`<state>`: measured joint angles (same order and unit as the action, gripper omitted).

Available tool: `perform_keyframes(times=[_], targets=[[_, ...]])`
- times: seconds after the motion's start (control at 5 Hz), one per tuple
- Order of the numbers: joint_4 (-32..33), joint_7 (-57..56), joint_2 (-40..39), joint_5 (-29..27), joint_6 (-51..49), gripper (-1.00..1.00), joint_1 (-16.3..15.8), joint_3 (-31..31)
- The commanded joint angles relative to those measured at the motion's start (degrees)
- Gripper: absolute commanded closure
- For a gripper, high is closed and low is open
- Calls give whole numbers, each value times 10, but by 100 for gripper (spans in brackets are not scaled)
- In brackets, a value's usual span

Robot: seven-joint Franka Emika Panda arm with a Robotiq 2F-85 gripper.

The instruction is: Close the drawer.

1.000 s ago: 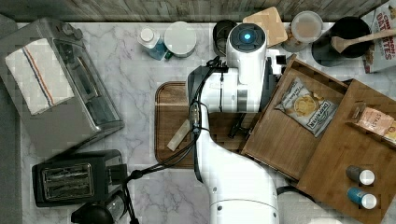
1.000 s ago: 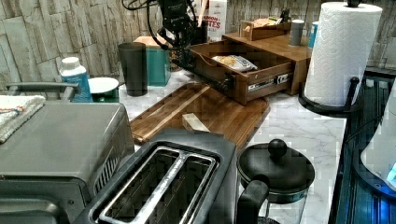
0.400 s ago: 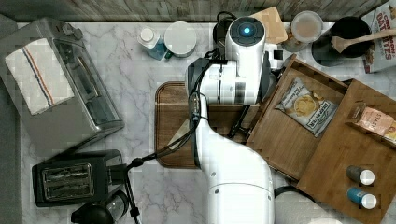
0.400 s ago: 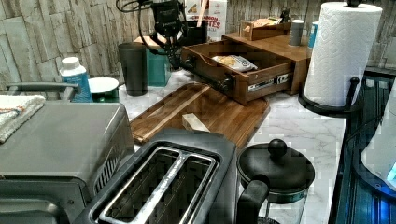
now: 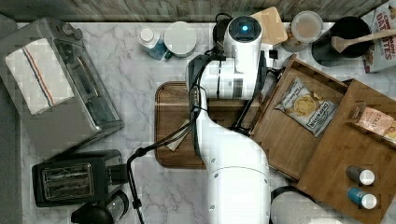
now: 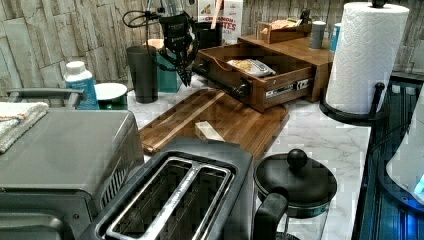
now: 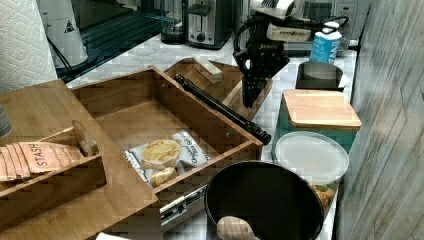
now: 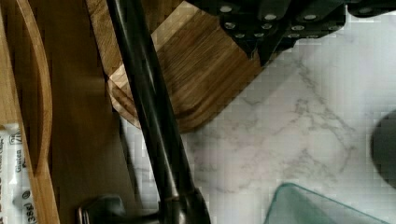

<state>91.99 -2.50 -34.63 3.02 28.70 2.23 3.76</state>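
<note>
The drawer stands pulled well out of its cabinet, over the marble counter. In the top view the white arm leaves most of the drawer's front edge in view but hides the gripper itself. The left view gives what that one lacks: the gripper hangs point-down just beside the drawer's front, near one end of the long black handle bar, with its tip over the wooden cutting board. I cannot see from there whether it touches the bar. The right view shows the same from the other side, the gripper close to the handle bar and just above the board's edge. As for the jaws, they read as one dark wedge in both side views, so I cannot tell whether they are parted or closed.

The wrist view brings the handle bar up close, a smooth dark rod crossing the board's rounded corner, with bare marble beyond.

The drawer is light-brown wood with low walls and a plank floor. A bag of crackers lies flat in it, near the cabinet end. The right view also shows the metal slide rail on the drawer's side.
</note>
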Motion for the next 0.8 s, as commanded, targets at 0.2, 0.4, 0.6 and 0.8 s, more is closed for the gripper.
perform_keyframes(times=[0.2,0.4,0.6,0.8], targets=[[25,-81,67,11,11,100,28,5],[25,-141,73,-2,-18,100,62,10],[60,-214,95,-10,-7,100,89,31],[99,-277,110,-17,19,100,120,51]])
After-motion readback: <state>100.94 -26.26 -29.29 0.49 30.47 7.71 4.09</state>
